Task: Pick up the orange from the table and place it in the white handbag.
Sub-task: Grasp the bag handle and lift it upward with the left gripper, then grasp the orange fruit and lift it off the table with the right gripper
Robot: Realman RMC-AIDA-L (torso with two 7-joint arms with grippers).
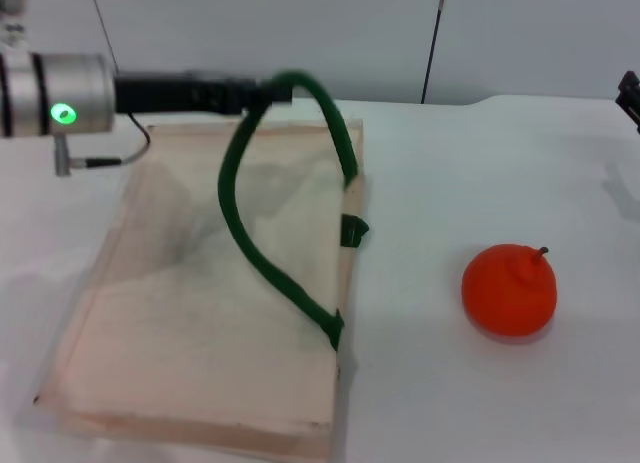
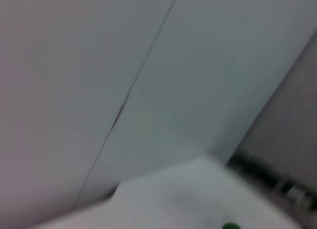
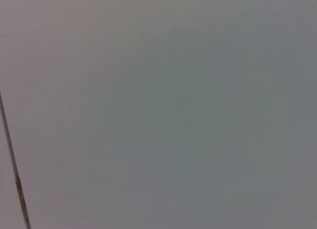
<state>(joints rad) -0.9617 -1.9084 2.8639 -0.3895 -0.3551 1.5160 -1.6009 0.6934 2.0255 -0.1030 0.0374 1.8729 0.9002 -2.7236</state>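
Note:
The orange (image 1: 509, 289) sits on the white table (image 1: 480, 163) at the right, stem up. The white handbag (image 1: 210, 303) lies flat on the table at the left. My left gripper (image 1: 268, 91) reaches in from the left above the bag and is shut on the bag's green handle (image 1: 245, 233), holding it up in an arch. My right gripper (image 1: 628, 95) shows only as a dark tip at the right edge, well above and right of the orange. The wrist views show only wall and a bit of table.
A grey wall stands behind the table, with thin dark seams running down it. A small green side tab (image 1: 353, 229) sticks out of the bag's right edge. Bare table lies between the bag and the orange.

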